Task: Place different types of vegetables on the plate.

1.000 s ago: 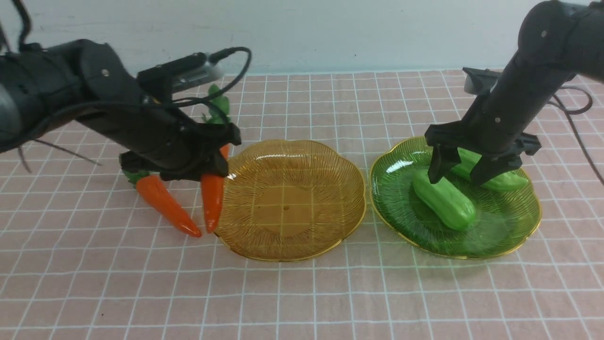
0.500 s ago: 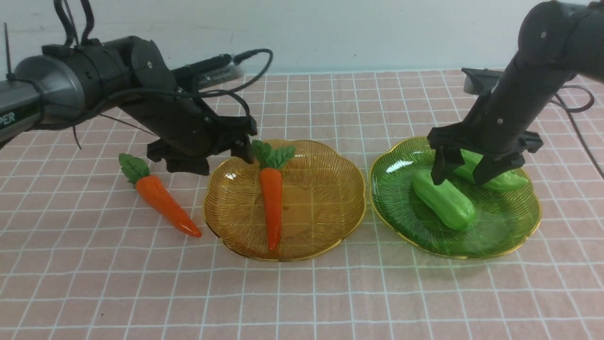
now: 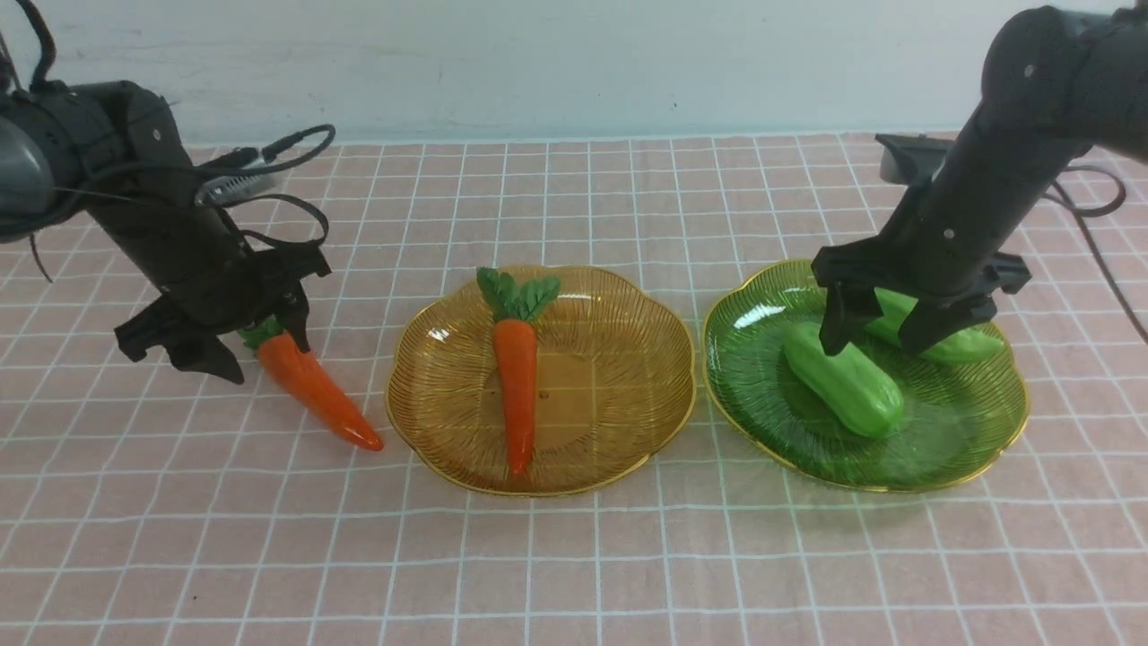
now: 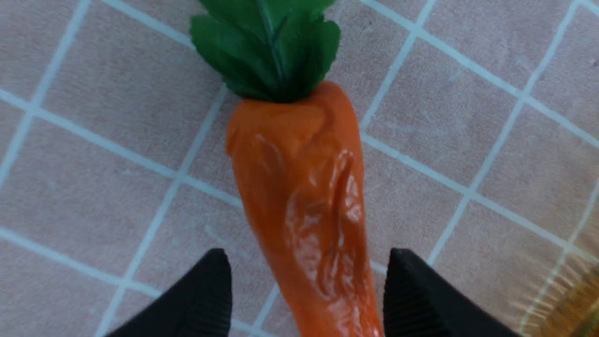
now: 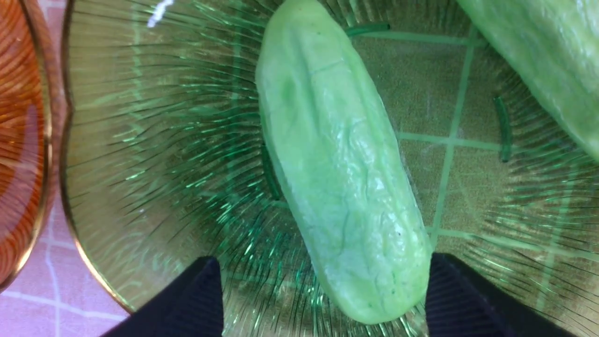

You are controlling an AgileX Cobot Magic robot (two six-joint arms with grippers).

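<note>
- Green plate point(image 3: 969, 431) lies under the right hand point(image 3: 870, 345), released, a cucumber point(image 3: 847, 381) between its fingers.
- Cucumber: we judge it light, stiff, glossy; grip mid-body.
- Carrot point(image 3: 314, 395) on the desk point(image 3: 574, 556), straddled by the left hand point(image 3: 263, 354), released: tapered, slippery; take the thick shoulder.

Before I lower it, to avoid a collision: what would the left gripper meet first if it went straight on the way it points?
Most likely the carrot on the cloth: in the wrist view it lies right in the opening of the left gripper. How far off it is I cannot tell.
</note>
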